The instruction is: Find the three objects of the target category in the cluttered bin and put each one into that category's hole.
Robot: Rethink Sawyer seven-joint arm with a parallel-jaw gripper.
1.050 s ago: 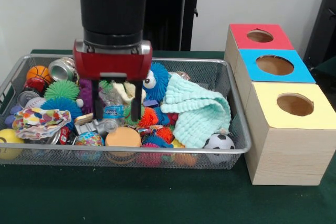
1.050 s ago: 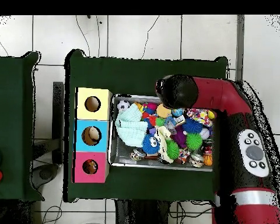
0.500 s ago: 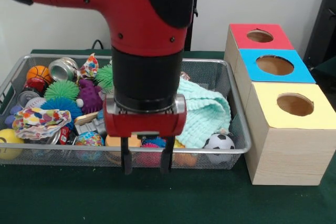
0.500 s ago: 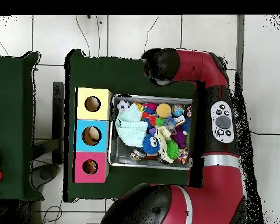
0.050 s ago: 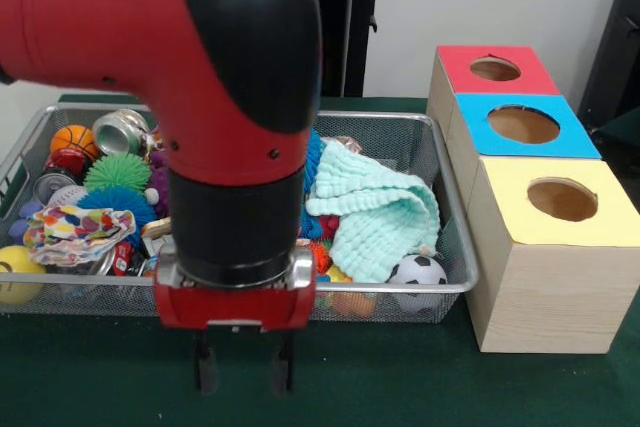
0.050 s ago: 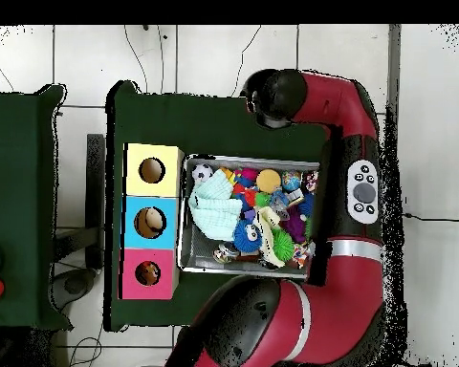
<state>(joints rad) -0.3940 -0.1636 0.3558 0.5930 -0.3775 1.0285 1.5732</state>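
Dark green table (image 5: 420, 387) cloth; white tiled floor (image 6: 224, 57) around

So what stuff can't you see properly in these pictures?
- Front view: the arm covers the middle of the wire bin, hiding toys behind it.
- Front view: whether the gripper holds anything small; nothing shows between its tips.
- Overhead view: the gripper is under the arm's wrist.
- Overhead view: inside the yellow box hole is too dark.

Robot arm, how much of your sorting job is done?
Something shows inside the blue hole and the red hole, so some drops may be done. The end effector is open and empty, in front of the wire bin. The bin is heaped full, so searching remains.
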